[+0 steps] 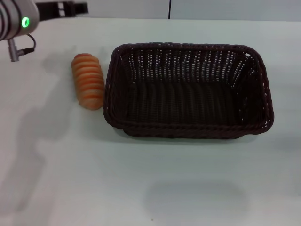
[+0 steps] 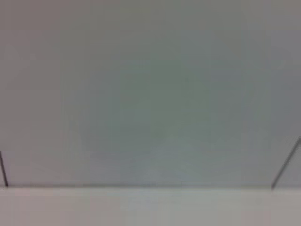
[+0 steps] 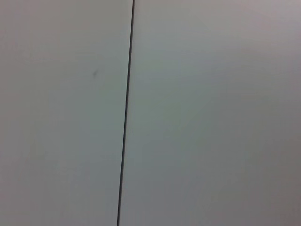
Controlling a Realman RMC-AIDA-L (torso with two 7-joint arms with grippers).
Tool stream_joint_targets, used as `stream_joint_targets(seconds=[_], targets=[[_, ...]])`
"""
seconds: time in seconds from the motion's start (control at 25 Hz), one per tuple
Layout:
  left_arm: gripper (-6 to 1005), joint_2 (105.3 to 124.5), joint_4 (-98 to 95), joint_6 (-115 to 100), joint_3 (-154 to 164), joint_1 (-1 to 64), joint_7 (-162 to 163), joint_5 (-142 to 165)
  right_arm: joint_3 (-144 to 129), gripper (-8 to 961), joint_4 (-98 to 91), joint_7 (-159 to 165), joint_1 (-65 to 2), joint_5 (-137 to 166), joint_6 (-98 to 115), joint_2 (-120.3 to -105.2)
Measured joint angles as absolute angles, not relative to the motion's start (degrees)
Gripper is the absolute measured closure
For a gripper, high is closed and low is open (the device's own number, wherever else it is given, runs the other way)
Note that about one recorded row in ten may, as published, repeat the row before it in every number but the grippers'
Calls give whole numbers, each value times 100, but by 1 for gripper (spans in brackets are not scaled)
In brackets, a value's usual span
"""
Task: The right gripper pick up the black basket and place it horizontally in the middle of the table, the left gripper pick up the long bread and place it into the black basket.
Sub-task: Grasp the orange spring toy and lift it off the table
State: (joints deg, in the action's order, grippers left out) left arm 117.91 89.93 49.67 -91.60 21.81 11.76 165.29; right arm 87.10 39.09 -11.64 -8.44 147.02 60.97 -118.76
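The black basket (image 1: 188, 89) lies lengthwise across the white table (image 1: 150, 188), slightly right of centre, open side up and with nothing in it. The long bread (image 1: 88, 80), striped orange and tan, lies on the table just left of the basket, its near end close against the basket's rim. My left gripper (image 1: 70, 8) hangs at the far left corner, on the arm with the green-lit ring (image 1: 25, 22), well behind the bread and high above the table. The right gripper is out of view. Both wrist views show only plain grey panels.
The table's back edge (image 1: 188, 20) runs behind the basket, with a grey wall panel seam (image 1: 170, 9) above it. A cable and connector (image 1: 16, 51) hang from the left arm. Soft shadows fall on the table's left side and front.
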Motion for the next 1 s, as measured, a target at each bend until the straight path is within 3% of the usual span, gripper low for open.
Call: stream_joint_targets(seconds=[0.36, 1.0], targets=[[138, 11801, 7861, 5719, -9470, 3214, 899, 16550, 8710, 582, 3888, -1160, -887, 14725, 6102, -11865], [137, 11824, 7183, 5611, -9436, 3438, 878, 16526, 8710, 582, 3885, -1160, -893, 14731, 6109, -11865]])
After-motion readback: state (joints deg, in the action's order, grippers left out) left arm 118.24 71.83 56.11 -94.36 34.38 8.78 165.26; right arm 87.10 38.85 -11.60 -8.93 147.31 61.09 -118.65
